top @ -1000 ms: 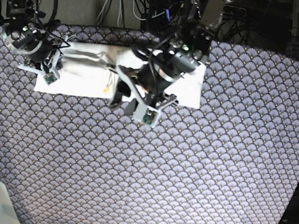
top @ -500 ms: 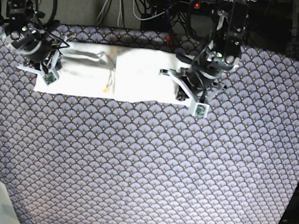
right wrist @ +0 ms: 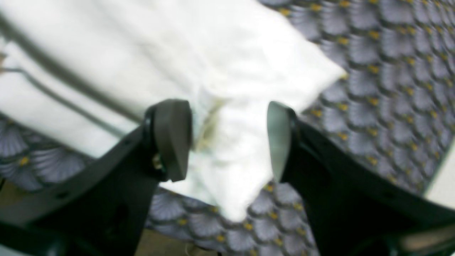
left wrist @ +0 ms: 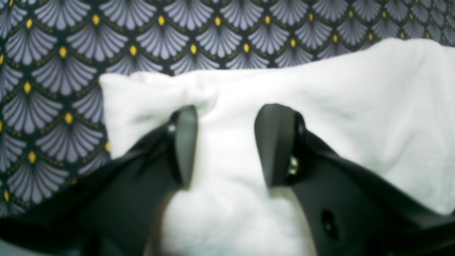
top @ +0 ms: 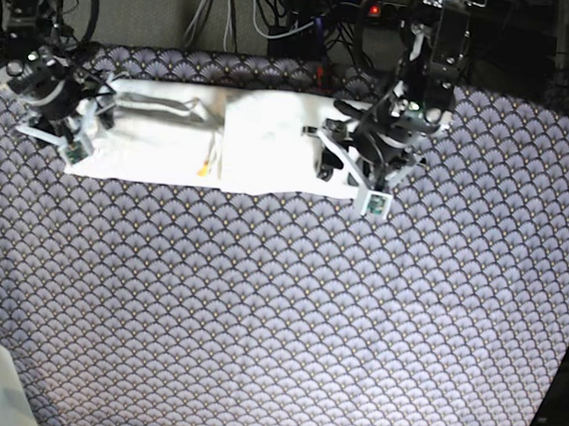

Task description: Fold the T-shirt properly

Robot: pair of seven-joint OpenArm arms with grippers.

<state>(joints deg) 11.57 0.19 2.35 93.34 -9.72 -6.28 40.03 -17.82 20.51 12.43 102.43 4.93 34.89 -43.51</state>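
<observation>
White cotton T-shirt [top: 206, 144] is laid long-axis sideways between open, empty left gripper [left wrist: 224, 142] and right gripper [right wrist: 227, 138], one at each end.

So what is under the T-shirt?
The T-shirt lies folded on the patterned cloth, which shows all around it. What lies between its folded layers, and the cloth directly beneath, is covered and cannot be seen.

L gripper [left wrist: 225, 142] jaws apart over white T-shirt [left wrist: 355, 106], fabric betw. them; shirt corner lies on fan-pattern cloth [left wrist: 106, 35].
</observation>
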